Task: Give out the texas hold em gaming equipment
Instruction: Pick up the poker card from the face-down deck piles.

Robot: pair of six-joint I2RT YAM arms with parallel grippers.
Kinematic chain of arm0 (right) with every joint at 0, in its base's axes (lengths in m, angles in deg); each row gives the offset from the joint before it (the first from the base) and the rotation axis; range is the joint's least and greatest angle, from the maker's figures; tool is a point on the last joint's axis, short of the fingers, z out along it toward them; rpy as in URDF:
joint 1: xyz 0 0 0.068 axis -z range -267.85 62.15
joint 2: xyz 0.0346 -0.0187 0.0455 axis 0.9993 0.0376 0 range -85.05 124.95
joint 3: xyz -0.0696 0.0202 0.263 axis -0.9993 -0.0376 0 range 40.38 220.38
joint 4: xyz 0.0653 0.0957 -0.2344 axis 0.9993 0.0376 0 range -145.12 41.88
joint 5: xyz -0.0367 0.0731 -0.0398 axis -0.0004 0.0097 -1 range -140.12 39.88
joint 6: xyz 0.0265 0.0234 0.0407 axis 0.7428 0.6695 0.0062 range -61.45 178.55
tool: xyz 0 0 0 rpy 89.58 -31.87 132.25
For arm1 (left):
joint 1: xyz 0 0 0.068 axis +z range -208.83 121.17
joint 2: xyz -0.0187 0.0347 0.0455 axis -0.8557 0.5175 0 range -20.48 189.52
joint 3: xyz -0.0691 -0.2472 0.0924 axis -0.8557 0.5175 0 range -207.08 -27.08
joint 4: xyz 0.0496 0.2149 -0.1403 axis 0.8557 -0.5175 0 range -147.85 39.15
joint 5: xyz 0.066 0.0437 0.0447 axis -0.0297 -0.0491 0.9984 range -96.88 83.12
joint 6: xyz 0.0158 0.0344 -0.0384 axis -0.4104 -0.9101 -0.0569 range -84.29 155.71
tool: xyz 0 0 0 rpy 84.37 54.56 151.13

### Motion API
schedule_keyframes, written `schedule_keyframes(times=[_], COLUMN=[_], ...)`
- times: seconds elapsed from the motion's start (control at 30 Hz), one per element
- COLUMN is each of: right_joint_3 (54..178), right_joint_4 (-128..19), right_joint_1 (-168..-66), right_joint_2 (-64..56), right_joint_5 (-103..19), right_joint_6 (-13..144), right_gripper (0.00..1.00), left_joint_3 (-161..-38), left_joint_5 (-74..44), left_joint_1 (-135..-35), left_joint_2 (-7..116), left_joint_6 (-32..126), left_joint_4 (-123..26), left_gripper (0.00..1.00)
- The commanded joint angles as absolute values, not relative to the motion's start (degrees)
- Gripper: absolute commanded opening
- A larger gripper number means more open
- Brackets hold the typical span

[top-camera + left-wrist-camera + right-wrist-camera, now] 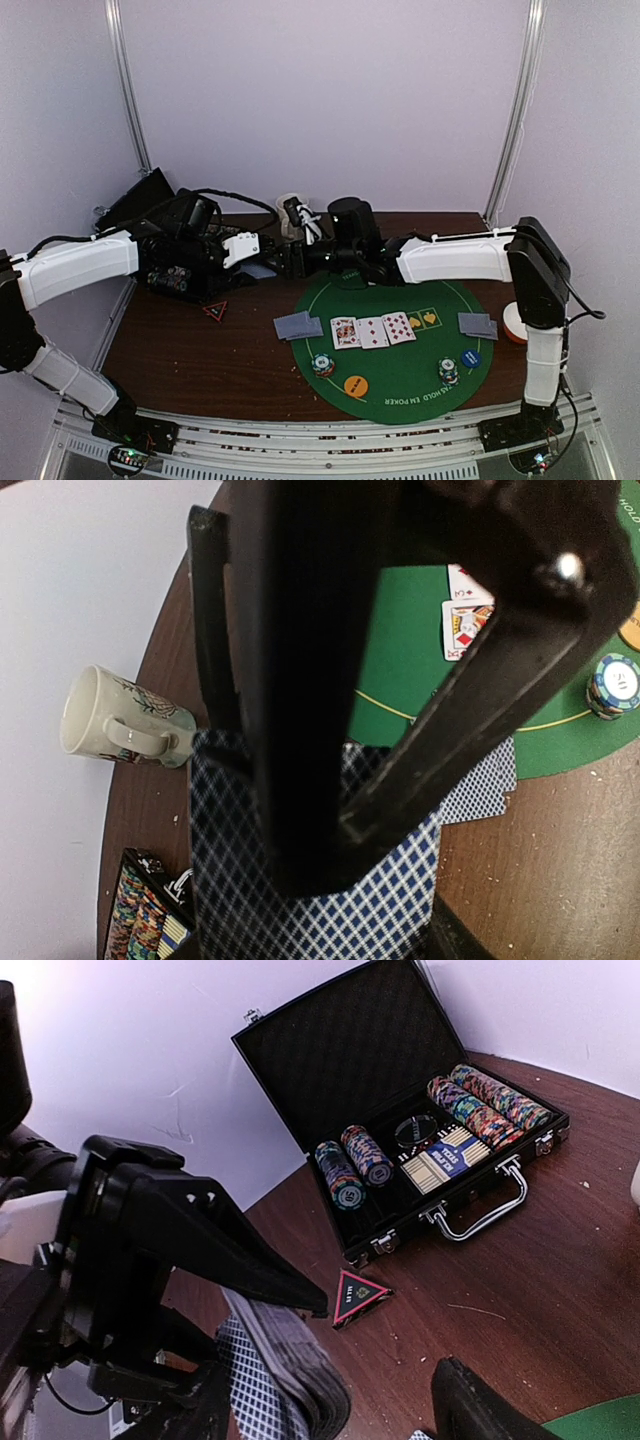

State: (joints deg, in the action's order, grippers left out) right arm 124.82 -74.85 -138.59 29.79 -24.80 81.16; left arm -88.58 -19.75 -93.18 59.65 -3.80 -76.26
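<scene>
My left hand point(266, 255) gripped the deck of cards point(310, 910) above the back of the tabletop point(200, 360), near the mug point(110, 715). My right hand point(298, 255) sat just beside it, fingers apart; I could not tell whether it touched the deck. On the green mat point(400, 395) three cards point(372, 331) lay face up in a row, with a face-down pair point(298, 325) at each end. Two chip stacks point(322, 365), an orange disc point(355, 385) and a blue disc point(470, 358) lay nearer me. The open chip case point(400, 1150) stood at the left rear.
</scene>
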Motion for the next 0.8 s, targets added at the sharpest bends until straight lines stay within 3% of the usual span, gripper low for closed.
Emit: schedule_keyframes(times=[0.0,0.37,0.77], right_joint_3=[128.3,126.7,126.3], right_joint_4=[-73.6,-68.8,-65.3], right_joint_1=[-138.7,-138.8,-139.6], right_joint_2=[32.0,28.1,25.5], right_joint_5=[-25.4,-29.8,-31.1], right_joint_6=[80.2,76.8,74.7], right_gripper=[0.68,0.38,0.30], left_joint_3=[-89.0,-88.9,-88.9], left_joint_5=[-20.6,-20.5,-20.3], left_joint_1=[-93.4,-93.4,-93.4], left_joint_2=[58.7,58.7,58.6], left_joint_6=[-4.0,-4.0,-4.0], left_joint_4=[-74.3,-74.3,-74.3], left_gripper=[0.50,0.50,0.50])
